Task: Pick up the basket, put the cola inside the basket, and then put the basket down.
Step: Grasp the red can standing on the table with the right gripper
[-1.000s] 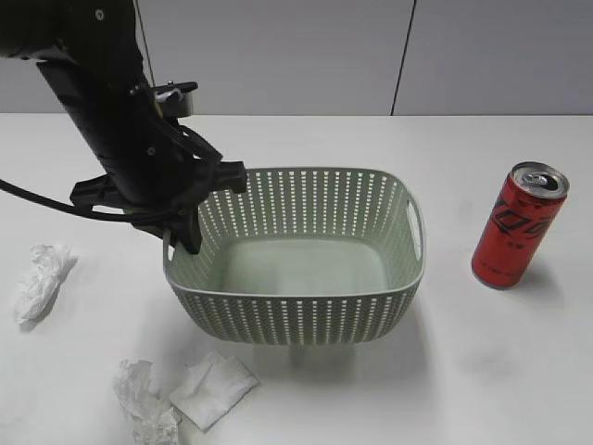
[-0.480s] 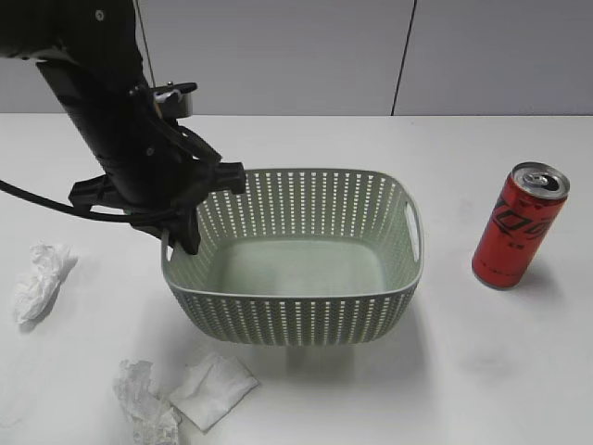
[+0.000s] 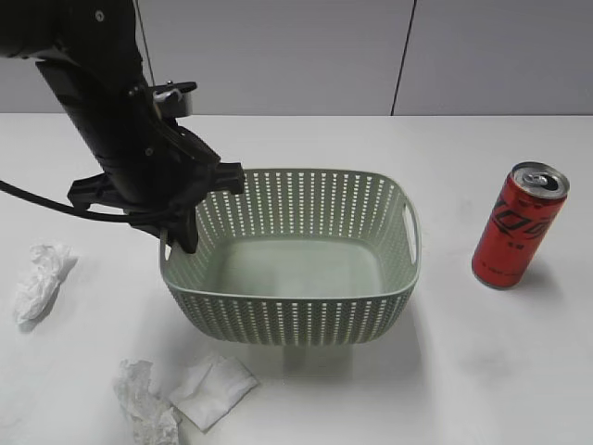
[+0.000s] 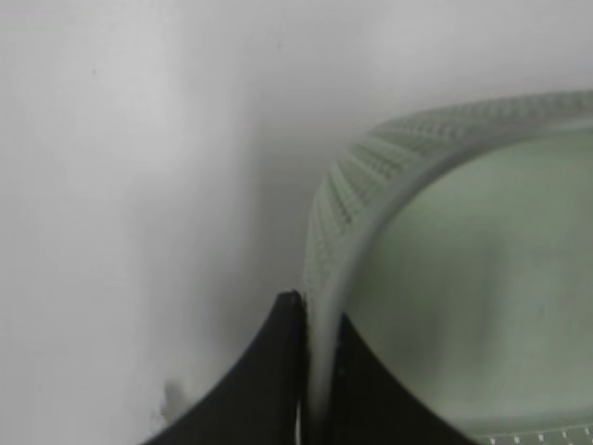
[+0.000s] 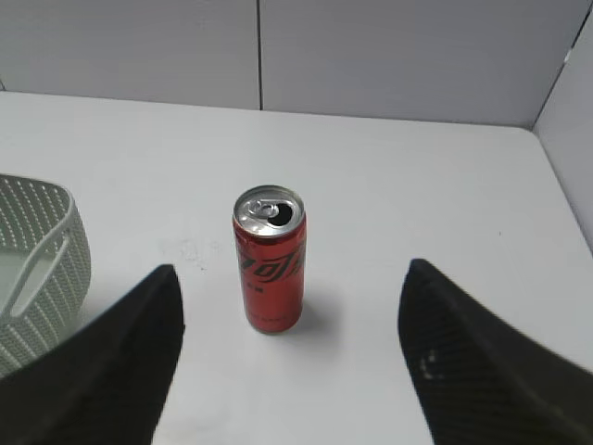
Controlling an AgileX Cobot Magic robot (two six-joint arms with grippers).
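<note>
The pale sage-green slotted basket [image 3: 306, 306] hangs just above the table at the middle of the exterior view, empty. My left gripper [image 3: 182, 232] is shut on its left rim, one finger inside and one outside; the left wrist view shows the rim [image 4: 338, 222] pinched between the fingers [image 4: 315, 320]. The red cola can [image 3: 517, 225] stands upright on the table to the right of the basket. In the right wrist view my right gripper [image 5: 289, 287] is open and empty, with the can [image 5: 269, 260] ahead between its fingers and the basket's right end [image 5: 42, 269] at the left edge.
Crumpled white tissues lie on the table: one at the left [image 3: 39, 281], two at the front left [image 3: 144, 403] [image 3: 215, 387]. A grey wall panel [image 3: 306, 56] runs behind the white table.
The basket, held by my left gripper, has hardly moved. The can has not moved.
</note>
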